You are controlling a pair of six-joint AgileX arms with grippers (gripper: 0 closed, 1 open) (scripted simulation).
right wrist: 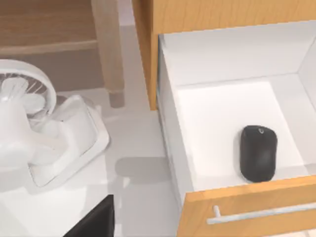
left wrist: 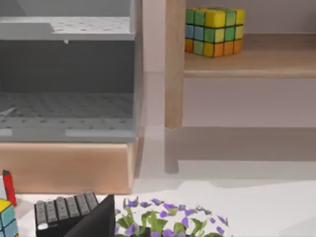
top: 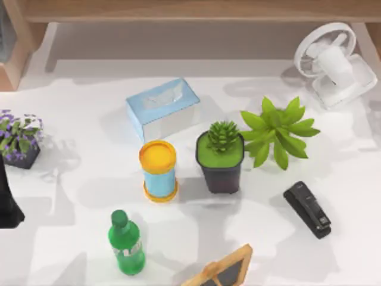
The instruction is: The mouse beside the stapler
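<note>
- Black computer mouse [right wrist: 258, 153] lying flat on the white floor of an open drawer [right wrist: 222, 64], seen from the right wrist view; sits near the wood drawer front with its metal bar handle [right wrist: 261, 213], closer to one side wall than the other.
- Mouse long axis running from drawer front toward drawer back; scroll-wheel end pointing toward the back.
- Drawer walls around the mouse on all sides; open above.
- Black stapler [top: 307, 209] on the white table [top: 71, 196], toward the right side in the top view, front half. Long axis diagonal, running from upper left to lower right in that view; greyish end at the lower right.
- Nearest neighbours of stapler: leafy green plant [top: 278, 131] just behind it, dark pot with succulent [top: 221, 156] to its left, apart from it. Bare table around the stapler on its right and front.
- White desk fan [top: 333, 59] at the back right, tipped on its base; also seen just beside the drawer unit from the right wrist.
- Centre of table: light blue tissue box [top: 162, 108], yellow-capped blue canister [top: 159, 171], green bottle [top: 126, 242], wood-framed chalkboard [top: 223, 270] at the front edge.
- Purple-flowered plant [top: 19, 139] at the left edge; Rubik's cube [left wrist: 214, 31] on a wooden shelf [left wrist: 256, 61], seen from the left wrist.
- Left arm [top: 8, 202] parked at the left edge of the table.
- Left and right end effector opening: cannot tell.
</note>
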